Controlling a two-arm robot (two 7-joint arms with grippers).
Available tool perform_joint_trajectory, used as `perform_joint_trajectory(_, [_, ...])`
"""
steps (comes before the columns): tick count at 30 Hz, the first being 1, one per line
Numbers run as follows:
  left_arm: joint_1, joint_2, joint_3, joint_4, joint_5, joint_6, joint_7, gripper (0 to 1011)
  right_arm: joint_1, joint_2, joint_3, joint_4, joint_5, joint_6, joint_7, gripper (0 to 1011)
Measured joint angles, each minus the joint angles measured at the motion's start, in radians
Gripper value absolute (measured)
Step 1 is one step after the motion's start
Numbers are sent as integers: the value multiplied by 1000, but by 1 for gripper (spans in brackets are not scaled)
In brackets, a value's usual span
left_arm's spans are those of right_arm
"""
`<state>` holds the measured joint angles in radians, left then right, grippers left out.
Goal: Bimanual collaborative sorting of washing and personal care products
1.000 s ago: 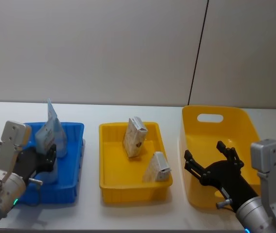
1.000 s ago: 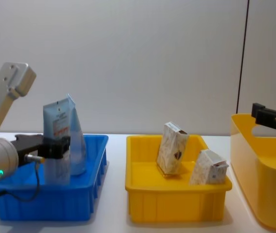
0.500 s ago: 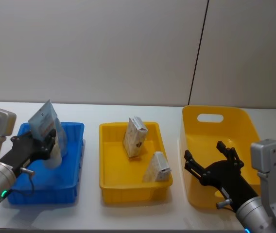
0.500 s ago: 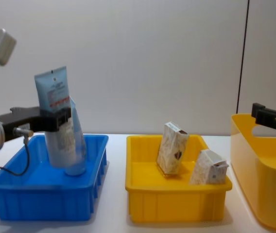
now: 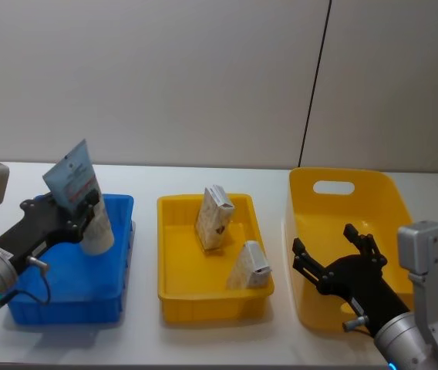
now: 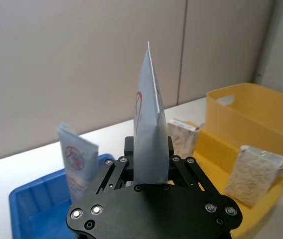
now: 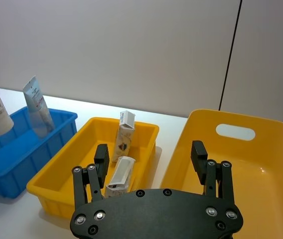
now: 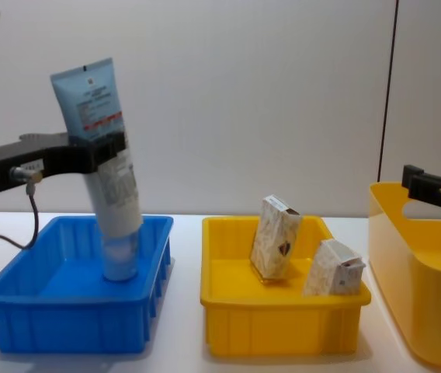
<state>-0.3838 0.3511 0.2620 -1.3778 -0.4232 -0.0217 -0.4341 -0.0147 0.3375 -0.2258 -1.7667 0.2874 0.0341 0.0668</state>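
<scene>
My left gripper (image 5: pixel 82 210) is shut on a pale-blue tube (image 5: pixel 76 187) with a red-and-white label, holding it tilted above the blue bin (image 5: pixel 65 297). From the chest the held tube (image 8: pixel 102 148) hangs over the bin's middle. A second pale-blue tube (image 7: pixel 37 105) stands in the bin, also seen behind the left gripper (image 6: pixel 149 152) as the second tube (image 6: pixel 76 163). Two beige speckled cartons (image 5: pixel 214 217) (image 5: pixel 248 265) lean in the yellow tray (image 5: pixel 174 297). My right gripper (image 7: pixel 150 157) is open over the near wall of the large yellow bin (image 5: pixel 377 193), holding nothing.
The three containers stand in a row on a white table (image 5: pixel 203 339), blue bin left, yellow tray middle, tall yellow bin (image 8: pixel 422 311) right, with narrow gaps between them. A plain wall closes the back.
My left gripper has risen with the pale-blue tube, lifting it from inside the blue bin to above its rim. The right arm has stayed still.
</scene>
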Motion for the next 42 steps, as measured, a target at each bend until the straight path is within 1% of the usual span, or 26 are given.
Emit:
perform_joint_trajectory(7, [-7, 0, 19, -29, -25, -8, -50, 276, 0, 0, 0, 0, 0, 0, 0, 1004])
perform_joint_trajectory(10, [-11, -3, 28, -35, -27, -11, -60, 276, 0, 0, 0, 0, 0, 0, 0, 1004])
perform_joint_trajectory(18, [-42, -24, 73, -44, -21, -23, -85, 276, 0, 0, 0, 0, 0, 0, 0, 1004])
perform_joint_trajectory(23, [-68, -40, 102, -32, -12, -31, -98, 276, 0, 0, 0, 0, 0, 0, 0, 1004])
perform_joint_trajectory(29, [-97, -56, 129, -15, -5, -41, -112, 276, 0, 0, 0, 0, 0, 0, 0, 1004])
perform_joint_trajectory(31, [-101, -57, 131, -14, -4, -42, -113, 276, 0, 0, 0, 0, 0, 0, 0, 1004])
perform_joint_trajectory(35, [-120, -68, 149, -4, 0, -47, -117, 276, 0, 0, 0, 0, 0, 0, 0, 1004])
perform_joint_trajectory(42, [-134, -75, 161, 4, 3, -51, -120, 276, 5, 3, -2, 1, 0, 5, 14, 1004])
